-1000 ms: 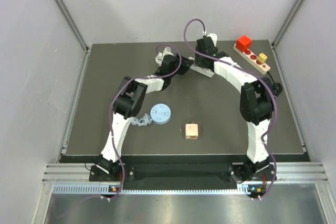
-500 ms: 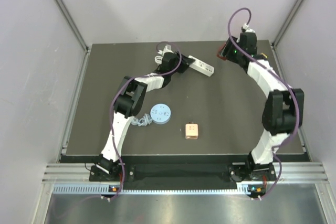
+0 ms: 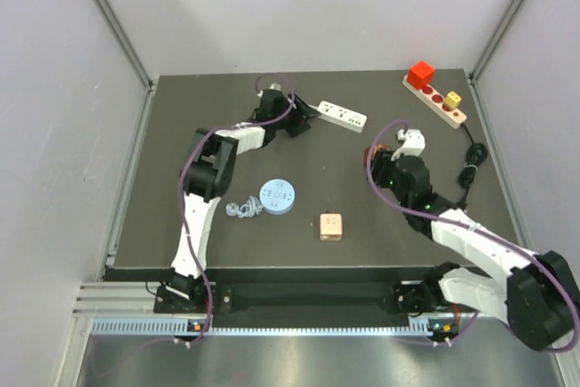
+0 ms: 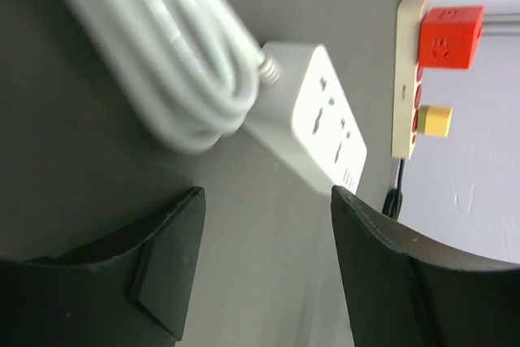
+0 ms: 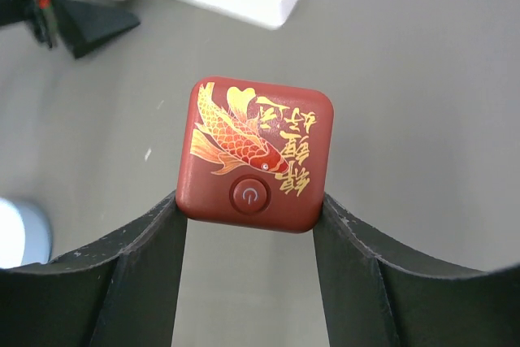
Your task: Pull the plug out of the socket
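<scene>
The plug (image 5: 256, 156), red, is held by its sides in the right pincer (image 5: 250, 201), over the desk (image 3: 362, 215) mid-right, well apart from the white strip (image 3: 343, 116) at the far side. The left pincer (image 4: 266, 201) is wide with nothing in it, near the strip's cable coil (image 4: 162, 46).

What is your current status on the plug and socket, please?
Left pincer open, by the white power strip. Right pincer shut on the red plug, apart from the strip. Nothing blocking.
</scene>
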Motion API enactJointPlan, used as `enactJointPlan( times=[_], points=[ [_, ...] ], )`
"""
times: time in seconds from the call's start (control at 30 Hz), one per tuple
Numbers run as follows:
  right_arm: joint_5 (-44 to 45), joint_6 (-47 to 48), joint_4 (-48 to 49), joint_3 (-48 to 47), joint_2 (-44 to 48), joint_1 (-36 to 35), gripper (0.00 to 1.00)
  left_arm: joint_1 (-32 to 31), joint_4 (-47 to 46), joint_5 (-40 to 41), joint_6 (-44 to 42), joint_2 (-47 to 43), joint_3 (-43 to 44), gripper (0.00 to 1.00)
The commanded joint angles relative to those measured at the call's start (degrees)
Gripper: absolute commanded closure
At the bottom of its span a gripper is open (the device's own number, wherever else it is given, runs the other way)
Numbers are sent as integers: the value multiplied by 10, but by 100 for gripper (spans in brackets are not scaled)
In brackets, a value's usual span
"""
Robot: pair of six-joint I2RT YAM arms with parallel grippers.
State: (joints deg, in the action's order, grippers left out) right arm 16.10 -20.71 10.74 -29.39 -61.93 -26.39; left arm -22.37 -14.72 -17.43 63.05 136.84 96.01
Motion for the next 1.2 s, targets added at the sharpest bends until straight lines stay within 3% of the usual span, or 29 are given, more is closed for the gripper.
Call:
enactJointPlan(
  times=[0.0,0.17,0.3,0.47,0.6,0.8,0.93,1.03,1.17],
  points=[
    [108,-6,73,45,75,-65,100,9,29,-41,-12,-76,-57,31],
    [208,-67,66,143,192,-181,100,6,29,-85,-14,-166,-134,33],
    [297,-97,67,187,208,-260,100,1,20,-110,-12,-228,-188,35],
    [347,-166,83,213,144,-325,100,-7,18,-138,-18,-320,-243,37],
    [446,-231,109,231,70,-405,100,-11,14,-150,-20,-388,-302,37],
    [482,-283,103,229,-8,-444,94,-11,34,-141,-40,-492,-376,37],
    [494,-357,62,220,-52,-501,84,-10,15,-144,-28,-525,-413,37],
    [513,-451,-18,195,-78,-558,69,-11,1,-148,-20,-528,-427,37],
    [513,-544,-183,146,-95,-590,24,-12,-7,-155,-14,-533,-437,36]
  ],
)
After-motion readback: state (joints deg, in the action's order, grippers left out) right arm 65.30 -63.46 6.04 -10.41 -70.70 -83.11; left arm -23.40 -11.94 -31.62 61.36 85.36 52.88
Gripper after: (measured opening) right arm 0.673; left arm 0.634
